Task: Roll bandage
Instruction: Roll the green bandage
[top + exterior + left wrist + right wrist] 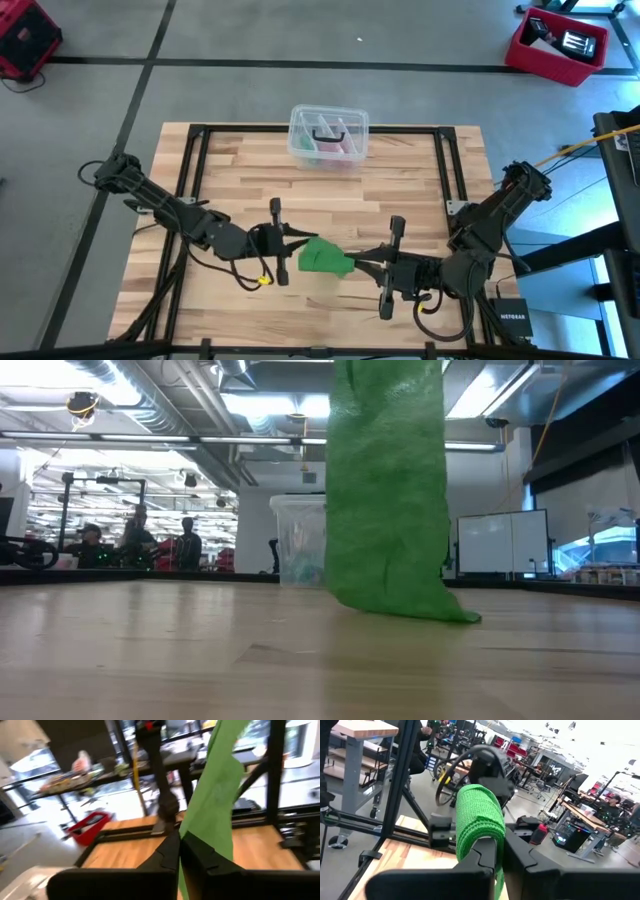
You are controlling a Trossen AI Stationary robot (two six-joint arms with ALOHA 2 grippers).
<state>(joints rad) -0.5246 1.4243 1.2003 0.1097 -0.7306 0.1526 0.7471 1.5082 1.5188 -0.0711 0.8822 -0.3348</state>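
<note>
The right gripper has its jaws clamped on the rolled end of the bandage, the green fabric wrapped over the jaw tips. Facing it, the left gripper has its jaws pressed together on the loose strip of the same bandage, which runs up past them in the left wrist view. Both grippers meet near the middle of the desk, left arm coming in from the left side, right arm from the right. Between them the bandage is held above the wood; in the low view it hangs down as a broad green sheet with its lower end touching the desk. A clear plastic box sits at the middle of the back edge, well apart from the bandage.
</note>
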